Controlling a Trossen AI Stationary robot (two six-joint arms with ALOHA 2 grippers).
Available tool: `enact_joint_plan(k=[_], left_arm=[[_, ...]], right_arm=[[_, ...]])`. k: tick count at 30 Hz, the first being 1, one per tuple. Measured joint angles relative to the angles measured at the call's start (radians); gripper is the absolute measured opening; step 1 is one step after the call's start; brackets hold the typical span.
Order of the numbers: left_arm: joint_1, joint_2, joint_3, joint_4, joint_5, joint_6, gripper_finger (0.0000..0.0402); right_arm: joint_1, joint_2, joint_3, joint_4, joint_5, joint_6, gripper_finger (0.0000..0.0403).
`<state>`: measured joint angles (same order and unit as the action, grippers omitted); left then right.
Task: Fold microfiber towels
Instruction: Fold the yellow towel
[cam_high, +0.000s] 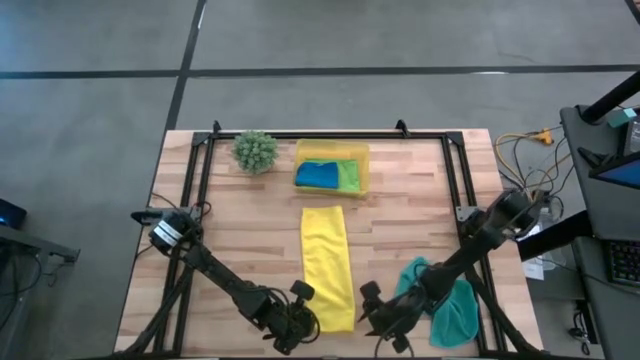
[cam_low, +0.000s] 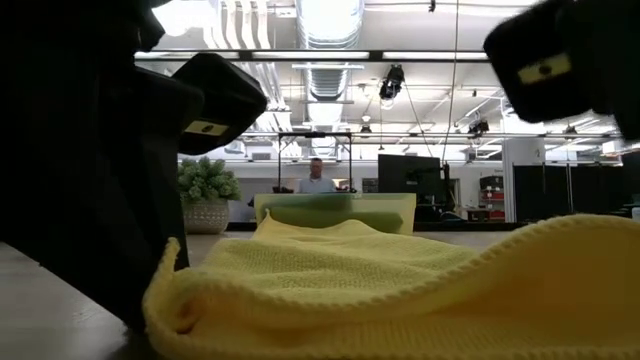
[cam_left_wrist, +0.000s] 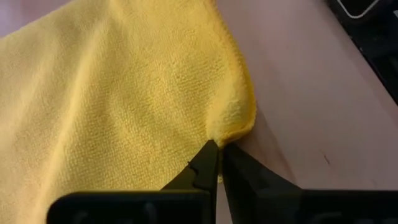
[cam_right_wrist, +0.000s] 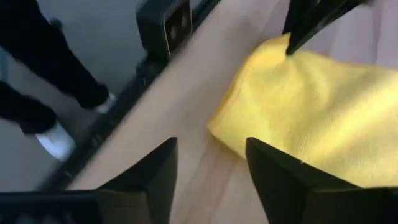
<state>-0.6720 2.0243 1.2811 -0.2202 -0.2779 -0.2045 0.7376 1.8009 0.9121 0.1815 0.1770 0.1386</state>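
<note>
Wooden counter (cam_high: 400, 215) carries one yellow towel (cam_high: 327, 262); left tool (cam_left_wrist: 217, 163) apparently pinches its corner, right tool (cam_right_wrist: 211, 171) spread.

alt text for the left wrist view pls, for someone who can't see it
The left gripper, its fingers closed, pinches a corner of a yellow towel that lies spread on a light wooden table. The towel fills most of the picture; bare tabletop shows beside it.

light: bright, even overhead | glare: ceiling lamps (cam_low: 330, 15) | blur: right wrist view
</note>
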Motion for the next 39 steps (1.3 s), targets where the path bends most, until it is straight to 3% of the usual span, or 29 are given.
enact_joint_plan(k=[8,14,22,29,36,39], left_arm=[[0.0,-0.002,0.0,0.0,0.008,-0.029,0.0001],[0.0,-0.002,0.0,0.009,0.011,-0.071,0.0],[-0.002,-0.002,-0.003,0.01,0.012,-0.079,0.0],[-0.002,-0.004,-0.01,0.012,0.017,-0.08,0.0],[-0.004,-0.004,-0.006,0.01,0.018,-0.08,0.0],[-0.007,-0.01,-0.005,0.009,0.024,-0.079,0.0]], right_arm=[[-0.005,0.11,0.06,-0.032,0.026,-0.162,0.0259],[-0.01,0.169,0.135,-0.069,0.062,-0.232,0.026],[-0.008,0.231,0.255,-0.272,0.062,-0.183,0.0202],[-0.007,0.234,0.264,-0.288,0.053,-0.17,0.013],[-0.007,0.234,0.27,-0.306,0.054,-0.154,0.0027],[-0.009,0.236,0.287,-0.324,0.061,-0.141,0.0013]])
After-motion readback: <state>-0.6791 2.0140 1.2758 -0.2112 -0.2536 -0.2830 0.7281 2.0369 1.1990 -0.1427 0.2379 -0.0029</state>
